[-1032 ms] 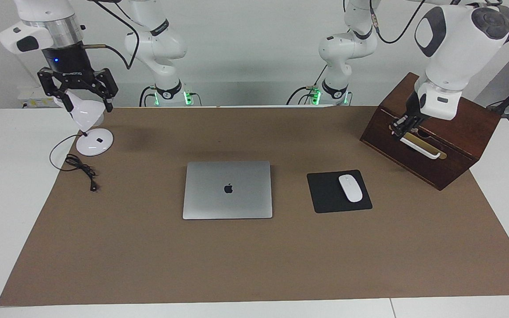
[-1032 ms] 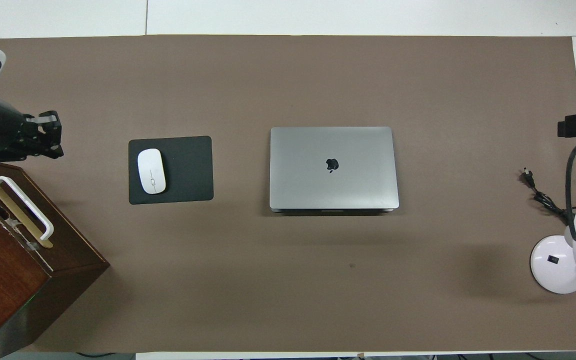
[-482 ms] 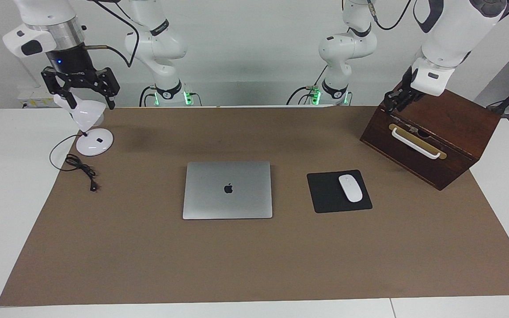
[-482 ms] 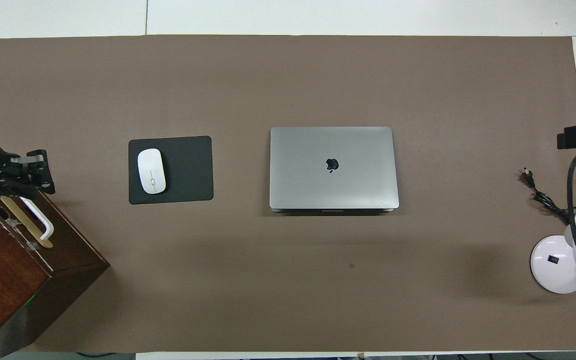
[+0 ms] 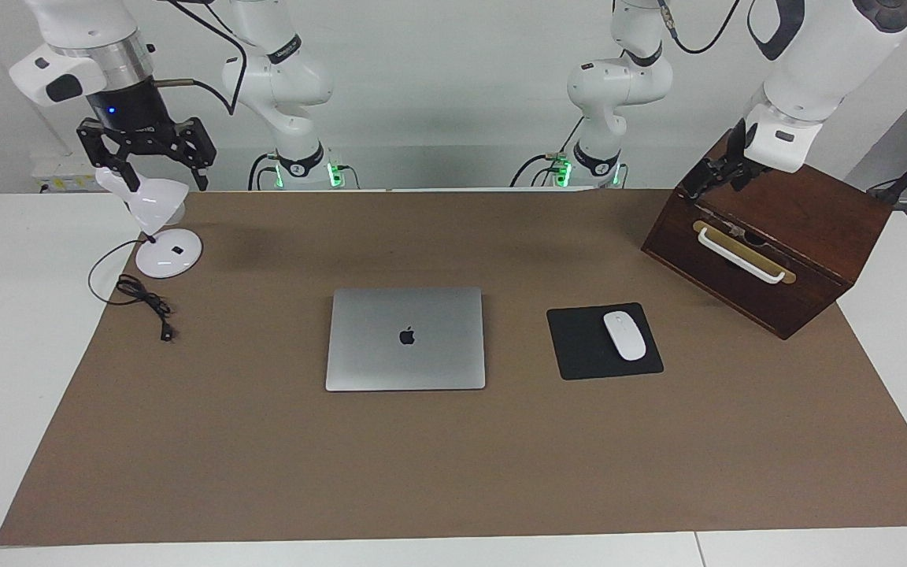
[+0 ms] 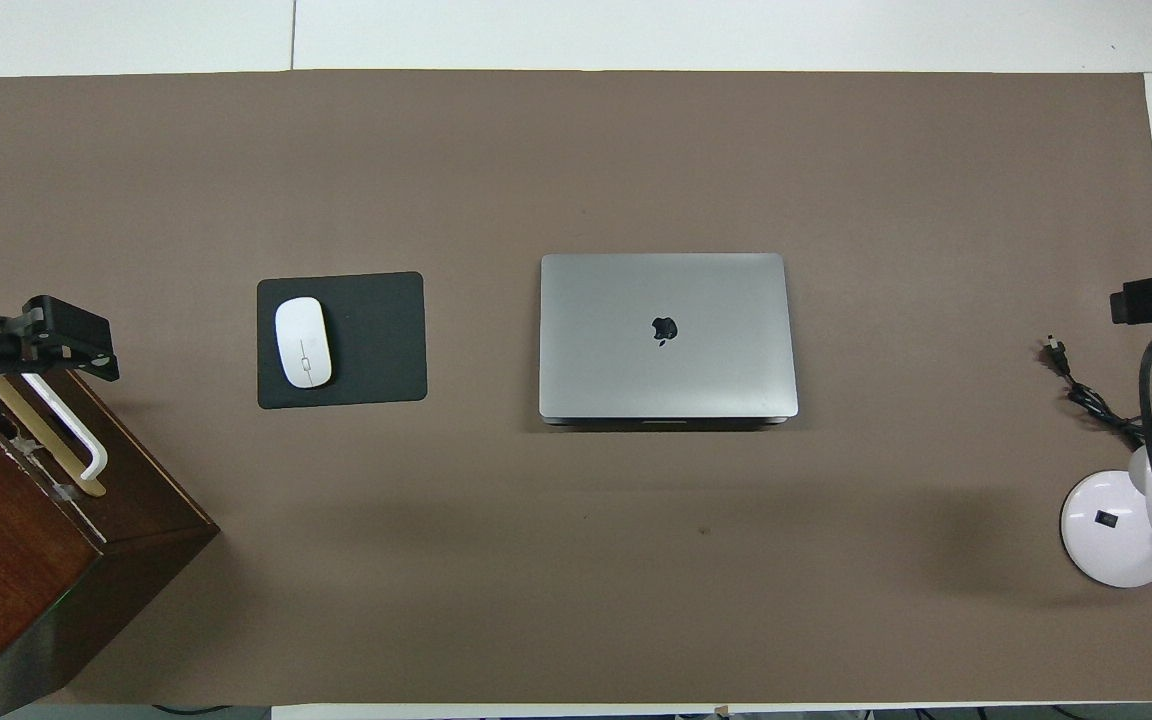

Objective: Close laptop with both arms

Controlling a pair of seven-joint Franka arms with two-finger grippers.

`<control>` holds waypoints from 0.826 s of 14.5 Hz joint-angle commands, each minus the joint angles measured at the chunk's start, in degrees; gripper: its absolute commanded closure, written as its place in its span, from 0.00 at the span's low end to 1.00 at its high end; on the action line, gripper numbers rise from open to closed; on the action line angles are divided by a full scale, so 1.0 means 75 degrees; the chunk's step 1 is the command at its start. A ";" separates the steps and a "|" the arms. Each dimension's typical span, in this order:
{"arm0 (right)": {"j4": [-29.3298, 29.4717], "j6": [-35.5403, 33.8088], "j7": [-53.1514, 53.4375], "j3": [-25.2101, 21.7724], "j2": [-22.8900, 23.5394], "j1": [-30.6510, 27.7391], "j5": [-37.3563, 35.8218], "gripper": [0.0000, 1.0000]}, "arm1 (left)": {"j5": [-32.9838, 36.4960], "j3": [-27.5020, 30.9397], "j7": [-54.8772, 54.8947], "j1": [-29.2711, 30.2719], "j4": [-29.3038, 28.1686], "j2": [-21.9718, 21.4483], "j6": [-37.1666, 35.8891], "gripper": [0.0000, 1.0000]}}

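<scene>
in the facing view, the laptop (image 5: 405, 338) lies shut and flat at the middle of the brown mat (image 5: 469, 472), lid up with the dark logo showing. just beside it, toward the left arm's end of the desk, a white mouse (image 5: 624, 335) sits on a black mouse pad (image 5: 579, 346). the left gripper (image 5: 712, 176) hangs over the top front edge of the wooden box (image 5: 816, 228) at the left arm's near corner; its fingers are spread open. the right gripper (image 5: 146, 153) hangs with fingers spread, grasping nothing, over the white desk lamp (image 5: 161, 228) at the right arm's near corner.

in the overhead view, the laptop (image 6: 666, 335) is at mid-desk, well apart from the left gripper (image 6: 56, 335) at the desk's edge.
</scene>
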 commanded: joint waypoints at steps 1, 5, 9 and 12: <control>-0.0213 0.0242 -0.0295 0.0057 -0.0182 -0.0154 0.0039 0.00 | 0.0048 0.0114 0.0011 -0.0146 -0.0087 -0.0075 0.0680 0.00; -0.0225 0.0231 -0.0167 0.0057 -0.0182 -0.0142 0.0039 0.00 | 0.0024 0.0032 0.0093 -0.0135 -0.0029 -0.0063 0.0931 0.00; -0.0236 0.0219 0.0079 0.0068 -0.0182 -0.0142 0.0051 0.00 | 0.0024 0.0032 0.0198 -0.0146 -0.0052 -0.0017 0.1316 0.00; -0.0260 0.0219 0.0255 0.0069 -0.0182 -0.0142 0.0051 0.00 | 0.0024 0.0067 0.0725 -0.0146 -0.0017 0.0007 0.1423 0.00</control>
